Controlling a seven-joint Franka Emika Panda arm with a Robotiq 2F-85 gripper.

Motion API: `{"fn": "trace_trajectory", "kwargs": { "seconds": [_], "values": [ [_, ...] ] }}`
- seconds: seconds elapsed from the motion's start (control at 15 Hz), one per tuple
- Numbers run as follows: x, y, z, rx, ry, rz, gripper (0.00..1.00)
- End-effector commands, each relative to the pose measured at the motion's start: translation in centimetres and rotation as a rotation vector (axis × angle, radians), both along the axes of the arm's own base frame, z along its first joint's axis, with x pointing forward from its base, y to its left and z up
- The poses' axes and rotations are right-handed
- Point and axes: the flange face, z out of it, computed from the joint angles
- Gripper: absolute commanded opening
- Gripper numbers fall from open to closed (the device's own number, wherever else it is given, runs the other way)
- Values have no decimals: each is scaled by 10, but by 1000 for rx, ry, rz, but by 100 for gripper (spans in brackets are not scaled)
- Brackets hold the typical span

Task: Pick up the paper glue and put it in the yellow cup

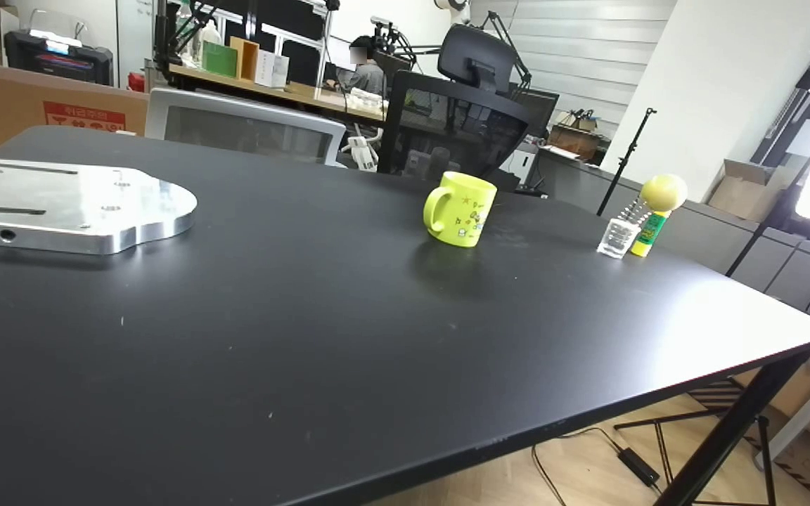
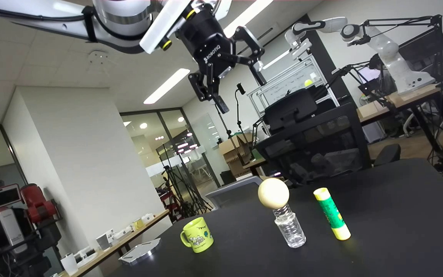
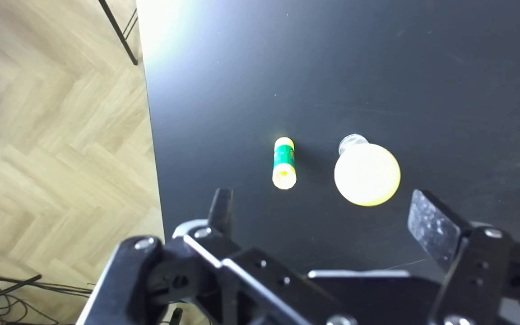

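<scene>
The gripper [image 3: 326,214] has its jaws spread wide and holds nothing. In the wrist view, the paper glue [image 3: 284,160] stands upright near the middle; in an exterior view, the yellow cup [image 2: 199,235] is at lower centre. I judge that picking and placing both remain.

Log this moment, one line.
gripper: open, empty | paper glue: upright on table | yellow cup: upright on table | ball: atop clear bottle | status: glue not yet grasped

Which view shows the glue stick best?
An exterior view: there the glue stick appears side-on, whole and largest. In an exterior view where the ball hides its top, it's small; the wrist view foreshortens it from above.
</scene>
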Motion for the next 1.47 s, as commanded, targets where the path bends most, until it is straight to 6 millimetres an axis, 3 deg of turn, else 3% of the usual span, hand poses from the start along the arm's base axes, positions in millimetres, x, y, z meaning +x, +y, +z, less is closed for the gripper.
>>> {"fn": "trace_trajectory", "kwargs": {
  "seconds": [0.0, 0.07, 0.27, 0.73, 0.93, 1.4],
  "values": [
    [0, 0, 1, 0, 0, 0, 100],
    [1, 0, 1, 0, 0, 0, 100],
    [27, -5, -10, 1, 3, -10, 100],
    [105, -5, -60, -2, -14, -32, 100],
    [129, -6, -82, -20, -26, -31, 100],
    [148, -18, -149, 5, 21, -51, 100]
  ]
}}
